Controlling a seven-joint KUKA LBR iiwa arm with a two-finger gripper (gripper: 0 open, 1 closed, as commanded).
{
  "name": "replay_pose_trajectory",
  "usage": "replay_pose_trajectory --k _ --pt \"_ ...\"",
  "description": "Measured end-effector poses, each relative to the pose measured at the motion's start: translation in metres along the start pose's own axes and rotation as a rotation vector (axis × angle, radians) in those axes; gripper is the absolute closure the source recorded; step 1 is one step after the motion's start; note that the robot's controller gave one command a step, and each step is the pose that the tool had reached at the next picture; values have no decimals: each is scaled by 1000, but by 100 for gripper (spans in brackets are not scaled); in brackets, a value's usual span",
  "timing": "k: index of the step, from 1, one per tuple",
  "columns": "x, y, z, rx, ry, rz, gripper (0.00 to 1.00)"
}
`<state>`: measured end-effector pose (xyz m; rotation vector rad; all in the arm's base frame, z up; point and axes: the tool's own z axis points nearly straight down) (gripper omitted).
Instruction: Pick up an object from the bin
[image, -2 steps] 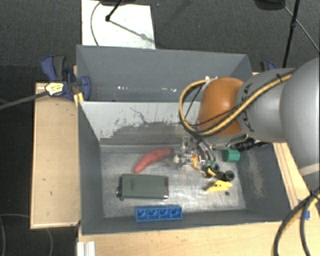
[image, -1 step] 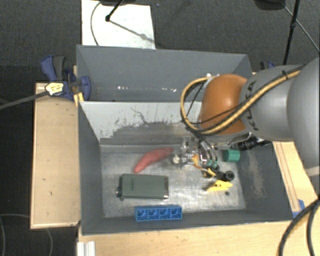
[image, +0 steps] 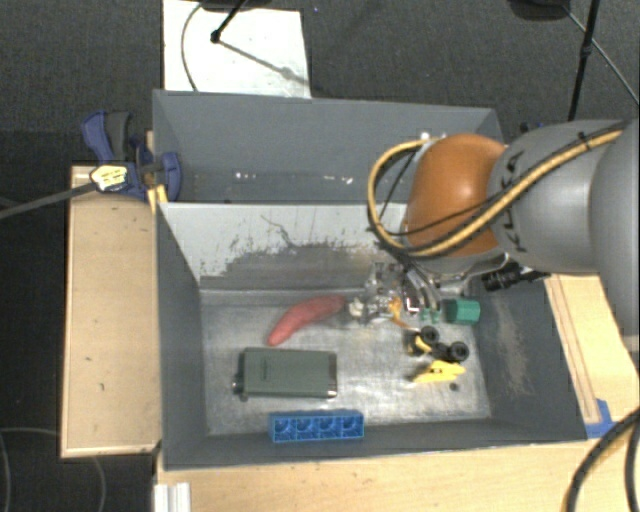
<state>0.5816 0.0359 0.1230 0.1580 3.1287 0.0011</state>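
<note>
Red chilli-shaped piece (image: 305, 317) lies on the floor of the bin (image: 180, 330), just left of the claw (image: 382, 305), its upper end close to it. Whether the claw is wide or narrow cannot be told. A small green block (image: 462, 311) sits just right of the claw. Yellow-and-black bits (image: 437, 362) lie nearer the front.

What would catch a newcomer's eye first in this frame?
The arm's orange wrist cover dominates the upper right, with the gripper down inside the bin, just right of a red pepper-shaped thing at mid-bin. A blue studded brick lies against the front wall, a dark grey box just behind it.
</note>
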Motion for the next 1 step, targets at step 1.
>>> replay_pose_trajectory --k 1 --pt "5 2 44 1 7 -23 100"
